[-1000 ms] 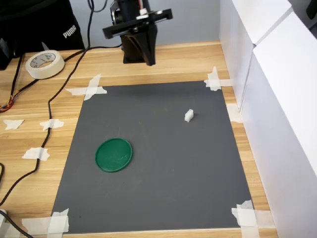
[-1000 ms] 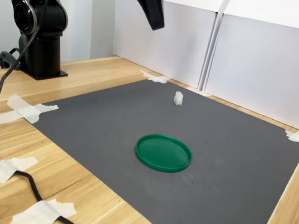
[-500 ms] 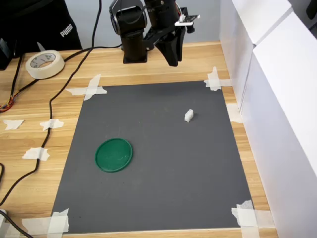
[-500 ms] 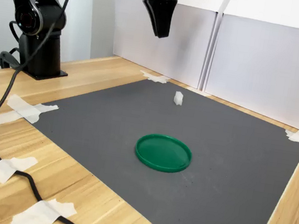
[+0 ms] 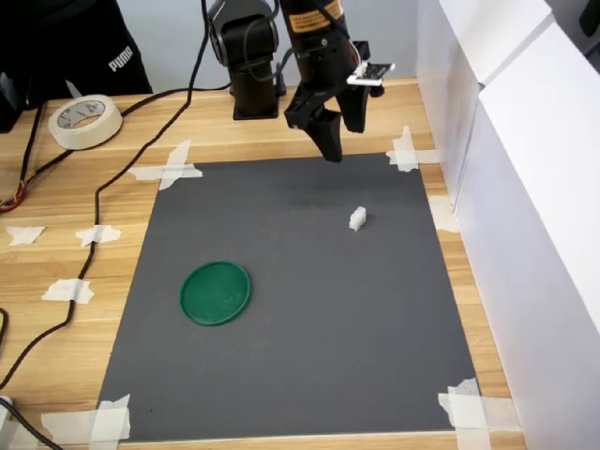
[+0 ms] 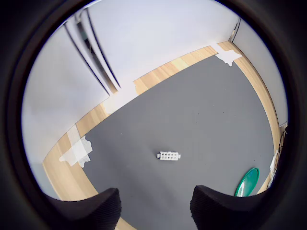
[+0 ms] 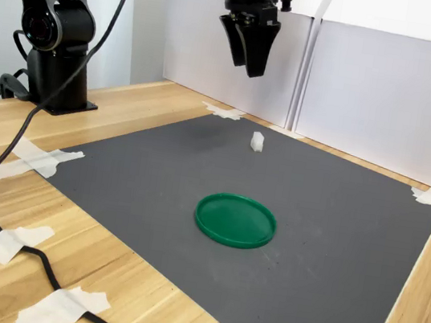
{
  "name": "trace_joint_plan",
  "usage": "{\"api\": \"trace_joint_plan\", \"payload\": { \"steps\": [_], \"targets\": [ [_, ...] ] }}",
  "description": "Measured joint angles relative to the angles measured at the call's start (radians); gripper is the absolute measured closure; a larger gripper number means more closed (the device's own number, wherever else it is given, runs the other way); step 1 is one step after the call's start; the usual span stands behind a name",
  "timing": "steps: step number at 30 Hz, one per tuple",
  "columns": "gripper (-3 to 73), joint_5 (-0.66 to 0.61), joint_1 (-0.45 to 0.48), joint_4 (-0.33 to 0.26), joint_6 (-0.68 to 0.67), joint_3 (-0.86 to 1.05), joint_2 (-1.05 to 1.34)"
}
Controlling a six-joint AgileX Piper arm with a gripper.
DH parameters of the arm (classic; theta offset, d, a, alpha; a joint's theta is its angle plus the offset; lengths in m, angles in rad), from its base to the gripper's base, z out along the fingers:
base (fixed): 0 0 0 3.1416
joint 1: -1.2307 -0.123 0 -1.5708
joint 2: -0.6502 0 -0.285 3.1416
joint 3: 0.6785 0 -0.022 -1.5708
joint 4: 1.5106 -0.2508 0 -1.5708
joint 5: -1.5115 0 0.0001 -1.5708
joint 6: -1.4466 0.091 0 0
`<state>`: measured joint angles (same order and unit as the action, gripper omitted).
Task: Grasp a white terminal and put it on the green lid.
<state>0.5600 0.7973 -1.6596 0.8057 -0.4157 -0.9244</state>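
Fingers [image 7: 247, 62] above white terminal [image 7: 256, 142]

Flat round dark-green plastic lid [image 6: 247, 181] cut off by the dark lens rim in wrist view. Black gripper fingertips [image 6: 100, 207] cropped by the frame edge there. Tiny white plastic terminal [image 5: 357, 218]: slots too small to resolve in both exterior views.

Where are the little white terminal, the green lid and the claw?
white terminal [image 5: 357, 218], first exterior view, its top face.
green lid [image 7: 235, 219], second exterior view, its flat centre.
claw [image 7: 248, 59], second exterior view, between its fingertips.
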Motion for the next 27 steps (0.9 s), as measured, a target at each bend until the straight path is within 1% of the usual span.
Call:
{"api": "trace_joint_plan", "payload": {
  "steps": [3,6,9,16,27],
  "targets": [
    [7.6,0.002,-0.01,0.011,0.006,-0.02,-0.035],
    [7.6,0.007,-0.048,0.05,0.024,-0.026,-0.063],
    [7.5,0.011,-0.079,0.087,0.072,-0.028,-0.096],
    [7.5,0.036,-0.086,0.158,0.167,-0.028,-0.162],
    [7.5,0.11,-0.086,0.156,0.152,-0.028,-0.265]
  ]
}}
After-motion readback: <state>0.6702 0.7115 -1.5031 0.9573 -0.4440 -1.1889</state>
